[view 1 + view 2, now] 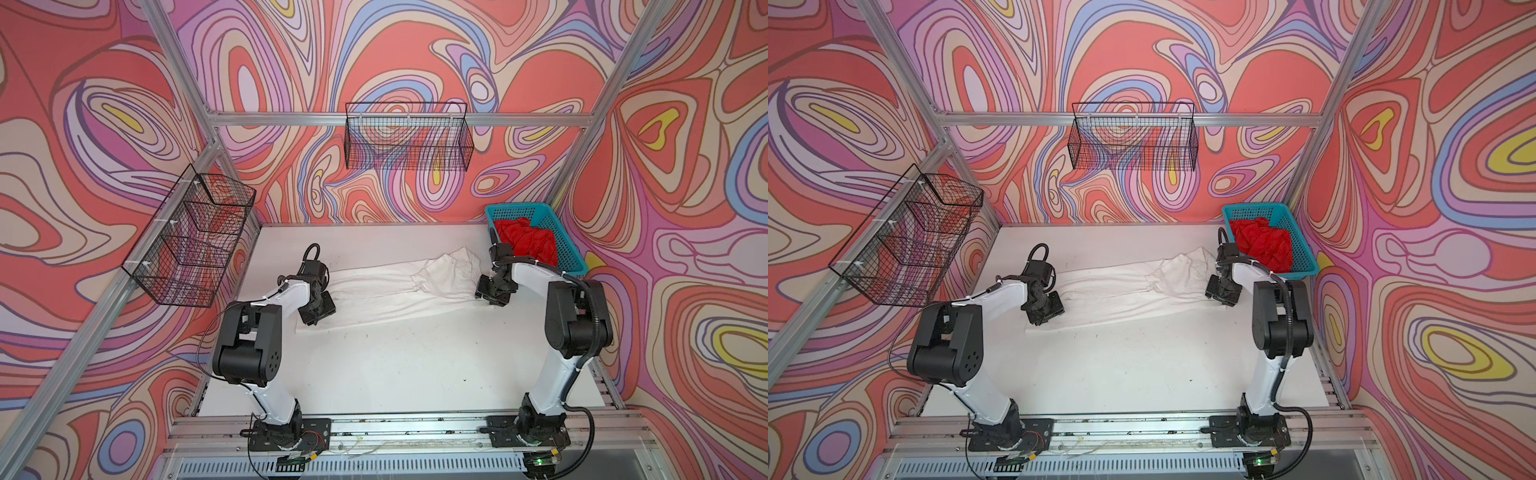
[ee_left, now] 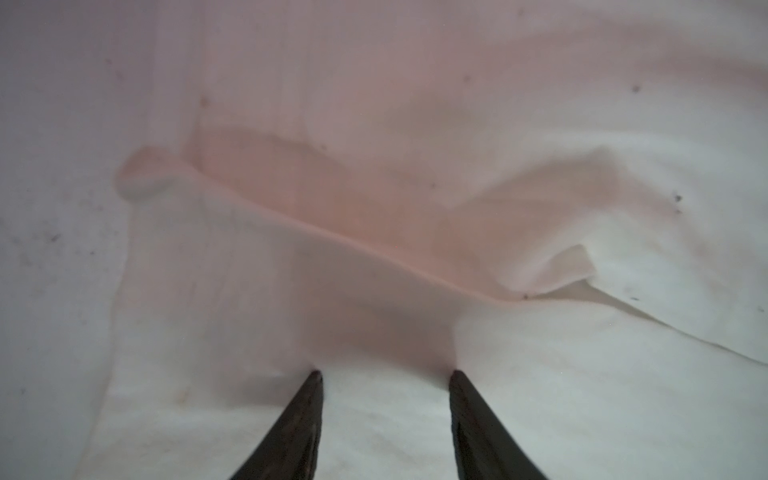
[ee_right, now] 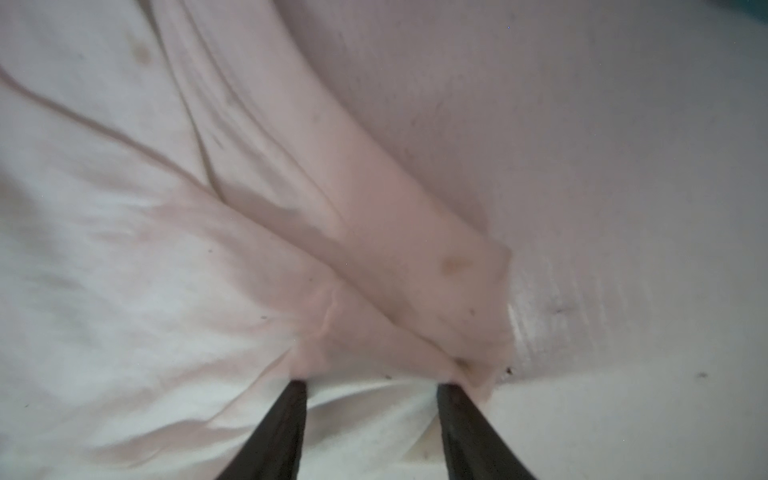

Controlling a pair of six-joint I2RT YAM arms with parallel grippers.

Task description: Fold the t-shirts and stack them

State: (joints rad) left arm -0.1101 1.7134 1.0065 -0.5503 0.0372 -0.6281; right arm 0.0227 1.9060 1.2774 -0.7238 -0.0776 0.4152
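Lying long, creased white t-shirt (image 1: 395, 286); crumpled red t-shirt (image 1: 527, 245)

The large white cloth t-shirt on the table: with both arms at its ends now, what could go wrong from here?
1. The large white cloth t-shirt lies bunched near the right gripper; open jaws may pinch several layers, giving a crooked fold.
2. The left gripper presses open jaws into flat cloth, so closing may catch only one layer, or slip.
3. The teal plastic lattice basket with the bright red t-shirt stands close behind the right arm, which could bump it.
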